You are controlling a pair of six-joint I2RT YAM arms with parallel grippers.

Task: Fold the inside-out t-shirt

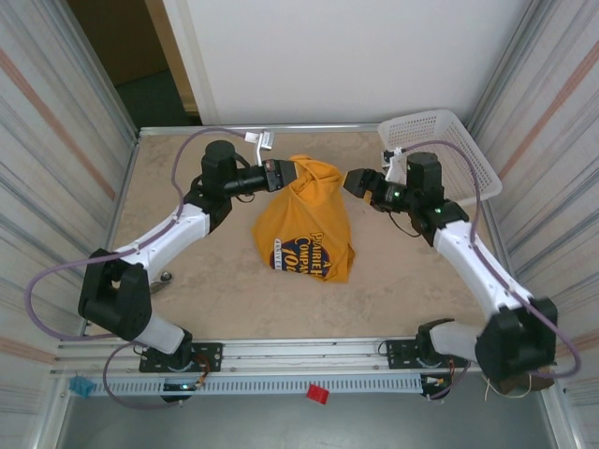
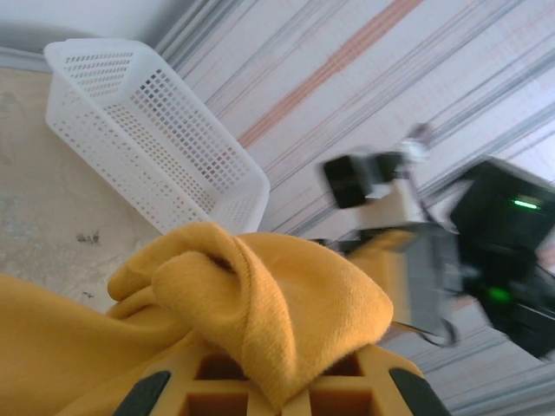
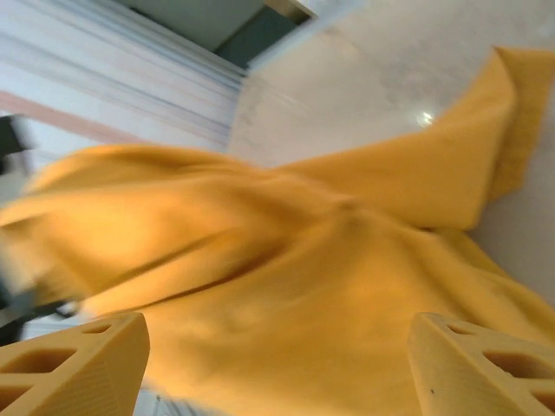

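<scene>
Left end effector (image 1: 285, 174) tight on t-shirt (image 1: 301, 213), lettering (image 1: 304, 254) part-hidden; right end effector (image 1: 352, 180) agape

The t-shirt (image 1: 304, 220) is mustard yellow with dark blue printed lettering. The basket (image 1: 473, 154) is white with a grid of holes. The desk (image 1: 234, 290) is mottled beige.
</scene>
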